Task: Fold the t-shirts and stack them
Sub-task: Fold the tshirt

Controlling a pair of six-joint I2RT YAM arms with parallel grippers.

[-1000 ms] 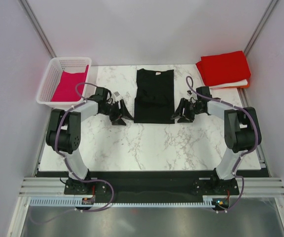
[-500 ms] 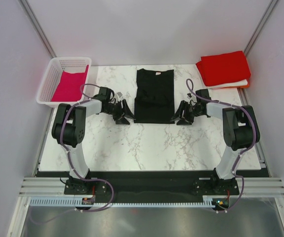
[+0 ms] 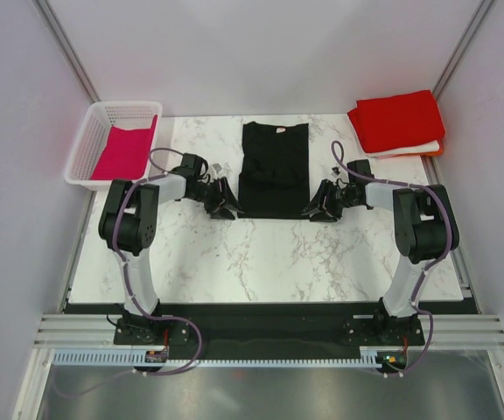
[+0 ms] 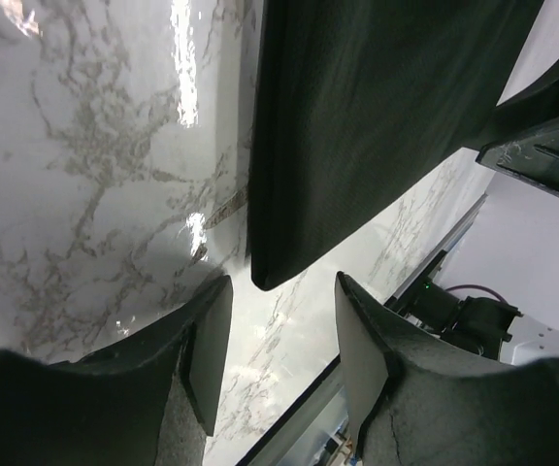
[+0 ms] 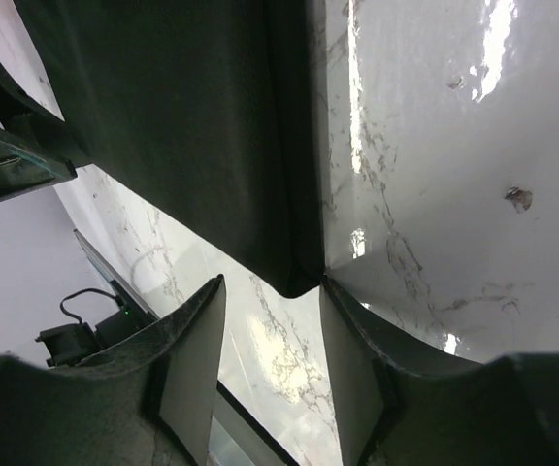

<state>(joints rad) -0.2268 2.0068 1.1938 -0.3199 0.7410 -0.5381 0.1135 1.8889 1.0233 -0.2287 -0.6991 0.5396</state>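
A black t-shirt, folded into a long strip with a small pale neck label at its far end, lies on the marble table. My left gripper is open at its near left corner; in the left wrist view the gripper has that corner just ahead of the jaws. My right gripper is open at the near right corner; the right wrist view shows the gripper with the corner at its fingertips. A folded red t-shirt tops a stack at the back right. A magenta t-shirt lies in the basket.
A white lattice basket stands at the back left corner. White and orange cloth shows under the red shirt. Bare marble table lies between the black shirt and the arm bases.
Both grippers have moved inward toward the black shirt's near corners. The shirt has not moved.
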